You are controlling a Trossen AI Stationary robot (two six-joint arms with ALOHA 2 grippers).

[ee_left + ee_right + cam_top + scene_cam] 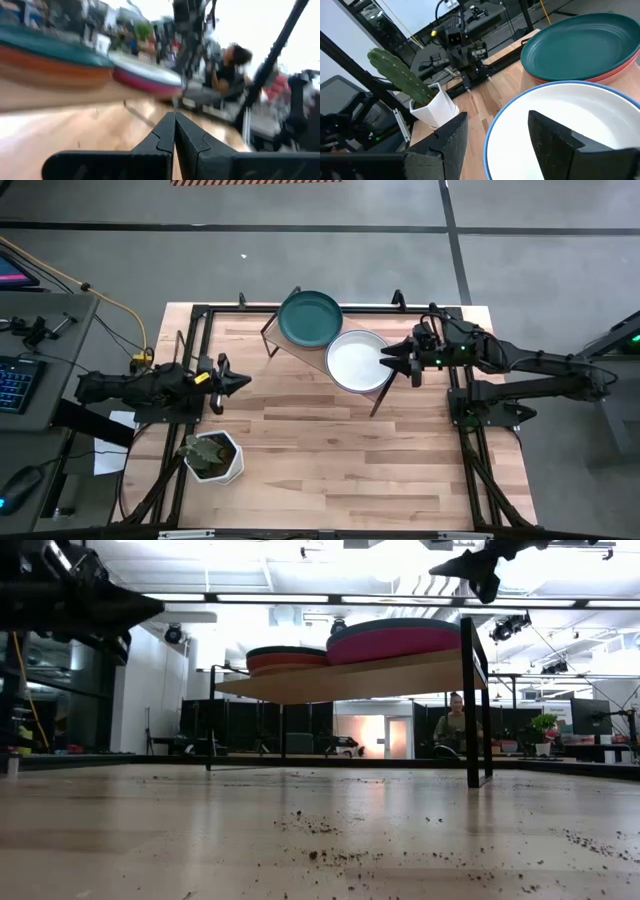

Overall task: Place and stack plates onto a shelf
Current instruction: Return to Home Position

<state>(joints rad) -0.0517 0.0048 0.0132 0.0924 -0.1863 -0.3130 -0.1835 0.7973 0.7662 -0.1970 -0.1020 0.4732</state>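
Note:
The shelf stands at the table's far middle on thin black legs and carries two stacks of plates. The left stack has the dark green plate on top, with peach and red under it. The right stack has the white plate on top, a blue rim under that, and the magenta plate at the bottom. My right gripper is open and hovers above the white plate's right edge; the low view shows it well clear of the stack. My left gripper is shut over the table's left side.
A white hexagonal pot with a cactus stands near the table's front left corner. Black frame rails run along the table's left and right edges. A person sits in the room beyond the table. Bare wood lies between the shelf and the near edge.

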